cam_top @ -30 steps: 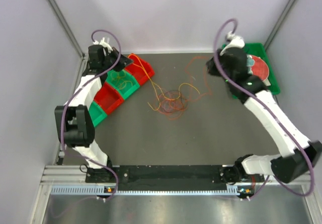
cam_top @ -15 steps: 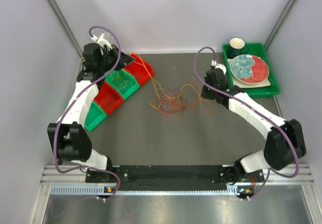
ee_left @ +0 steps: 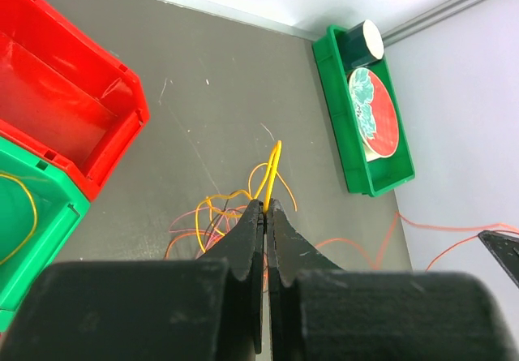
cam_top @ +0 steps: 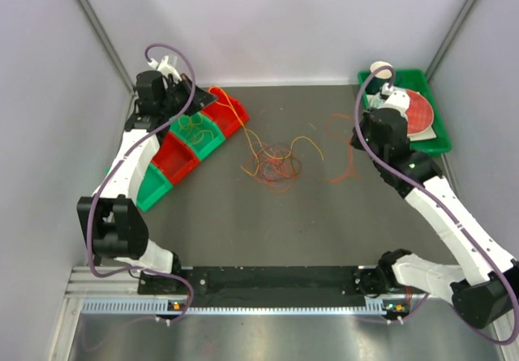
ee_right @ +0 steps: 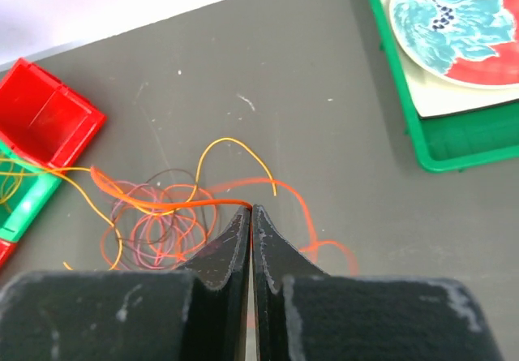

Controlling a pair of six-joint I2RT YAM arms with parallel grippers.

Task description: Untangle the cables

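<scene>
A tangle of yellow, orange, red and dark brown cables (cam_top: 276,165) lies mid-table; it also shows in the left wrist view (ee_left: 207,219) and the right wrist view (ee_right: 154,219). My left gripper (cam_top: 209,96) hangs over the bins at the back left and is shut (ee_left: 266,204) on a yellow cable (ee_left: 274,162), which runs taut (cam_top: 238,118) down to the tangle. My right gripper (cam_top: 355,140) is right of the tangle, near the tray, and is shut (ee_right: 250,208) on an orange cable (ee_right: 195,204), whose slack dangles in the air.
A row of red and green bins (cam_top: 195,138) runs along the back left; one green bin holds a coiled yellow cable (cam_top: 192,124). A green tray (cam_top: 444,143) at the back right holds a plate (cam_top: 422,111) and a cup (cam_top: 379,72).
My right gripper has moved right, drawing the orange cable out of the tangle. My left gripper has held its place over the bins since half a second ago.
</scene>
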